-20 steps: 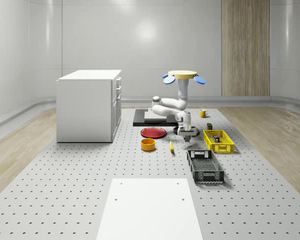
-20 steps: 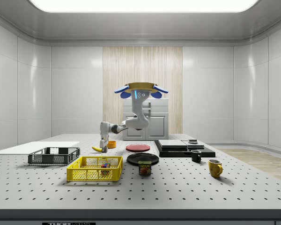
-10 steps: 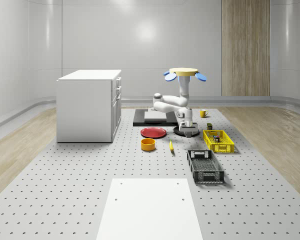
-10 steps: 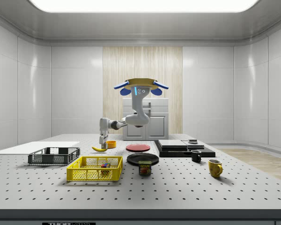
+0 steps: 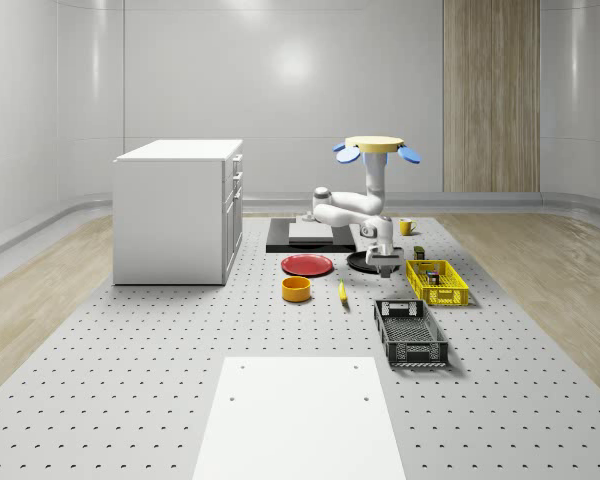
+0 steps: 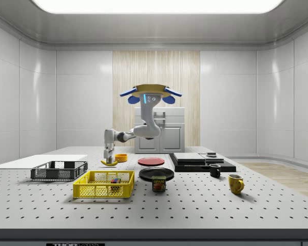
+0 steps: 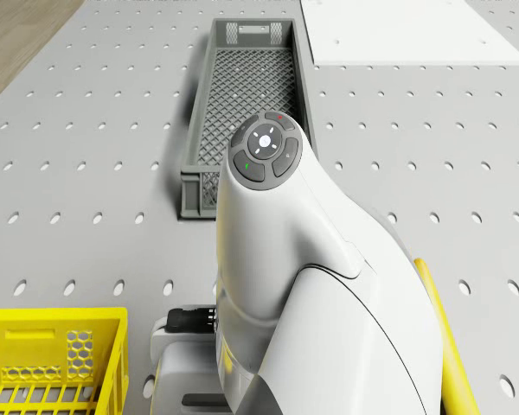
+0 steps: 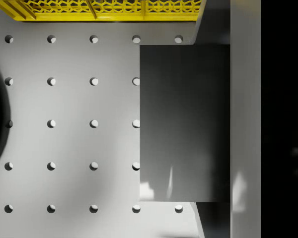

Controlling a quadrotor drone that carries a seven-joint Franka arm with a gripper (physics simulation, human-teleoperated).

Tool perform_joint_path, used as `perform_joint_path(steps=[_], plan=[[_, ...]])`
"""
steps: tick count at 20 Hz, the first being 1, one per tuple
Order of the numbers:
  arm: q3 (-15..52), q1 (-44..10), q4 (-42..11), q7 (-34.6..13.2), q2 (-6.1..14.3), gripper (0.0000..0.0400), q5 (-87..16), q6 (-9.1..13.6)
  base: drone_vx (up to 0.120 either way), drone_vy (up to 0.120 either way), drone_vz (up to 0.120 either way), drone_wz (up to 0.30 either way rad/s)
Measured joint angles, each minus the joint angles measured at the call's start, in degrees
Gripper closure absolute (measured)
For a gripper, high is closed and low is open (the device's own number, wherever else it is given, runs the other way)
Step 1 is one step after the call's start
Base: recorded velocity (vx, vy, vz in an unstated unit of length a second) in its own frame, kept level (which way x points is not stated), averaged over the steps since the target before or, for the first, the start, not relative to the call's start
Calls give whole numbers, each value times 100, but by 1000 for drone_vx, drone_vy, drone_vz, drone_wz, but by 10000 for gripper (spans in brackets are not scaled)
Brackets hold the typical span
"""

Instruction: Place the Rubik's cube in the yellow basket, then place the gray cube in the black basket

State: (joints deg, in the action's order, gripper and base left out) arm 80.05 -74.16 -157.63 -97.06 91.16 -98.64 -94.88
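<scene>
Drone [image 5: 371,146] is hovering above the table [image 5: 130,350], near the yellow basket [image 5: 421,266] and off its long side, with the arm reaching down and forward from it. Gripper [image 5: 384,265] is hanging just beside the yellow basket's outer wall, clear of the table surface and pointing straight down. In the wrist view the gray cube [image 8: 184,124] is sitting close under the camera with the yellow basket's mesh edge [image 8: 99,7] just beyond it. Dark finger shapes are pressing against two opposite faces, so I'm reading the jaws as clamped on the gray cube, lifted free. Rubik's cube [image 6: 115,180] is already lying inside the yellow basket, so the first half looks done. Black basket [image 5: 384,322] is waiting empty near the yellow basket's end, apart from it, on the side toward the whole-scene camera. The drone view is showing its open mesh floor [image 7: 246,95] ahead of the arm. The low carry is probably meant to keep the swing small, but the gray cube needs to clear the black basket's wall before release. The grip looks off-centre in the wrist view, so slipping is the risk.
</scene>
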Motion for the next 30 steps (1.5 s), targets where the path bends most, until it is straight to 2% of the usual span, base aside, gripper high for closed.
perform_joint_path(steps=[10, 30], plan=[[2, -3, 0, -2, 16, 149, 7, -14, 120, 64, 0, 0], [2, -6, 1, -4, 36, 149, 16, -33, 120, 0, 0, 0]])
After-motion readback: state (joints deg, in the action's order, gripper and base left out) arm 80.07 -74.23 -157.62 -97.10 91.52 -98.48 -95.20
